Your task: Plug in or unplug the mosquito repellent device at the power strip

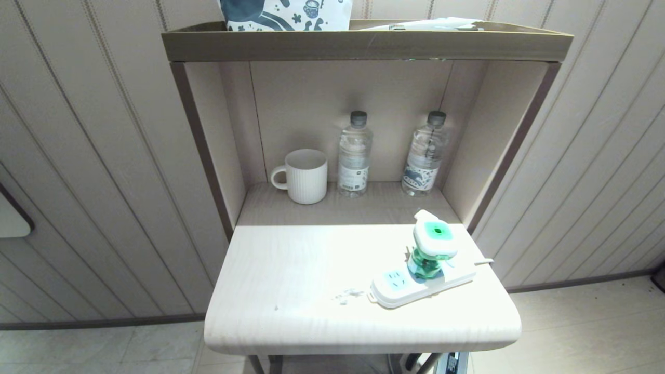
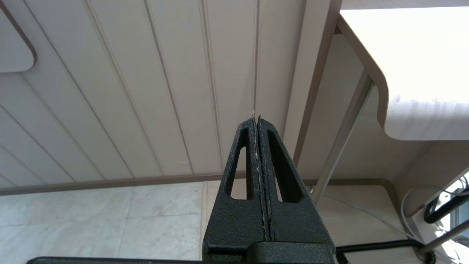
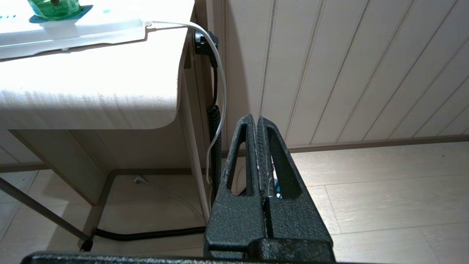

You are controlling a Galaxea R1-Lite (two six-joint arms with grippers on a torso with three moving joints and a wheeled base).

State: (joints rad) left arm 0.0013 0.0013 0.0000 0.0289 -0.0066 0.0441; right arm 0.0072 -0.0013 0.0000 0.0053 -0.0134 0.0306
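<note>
The mosquito repellent device [image 1: 432,245], a white cap with a green centre over a green bottle, stands plugged into the white power strip [image 1: 421,283] on the right side of the pale table [image 1: 311,291]. Its green bottle [image 3: 55,8] and the power strip [image 3: 73,33] also show in the right wrist view. My right gripper [image 3: 255,118] is shut and empty in front of the table, off to its right. In front of the table, off to its left, my left gripper [image 2: 256,118] is shut and empty too. Neither arm shows in the head view.
A white mug [image 1: 304,175] and two clear water bottles [image 1: 354,154] [image 1: 425,154] stand in the back alcove. The strip's thin white cord [image 3: 216,69] drops over the table's right edge beside a black coiled cable [image 3: 214,132]. A metal table leg [image 2: 342,135] shows beyond the left gripper.
</note>
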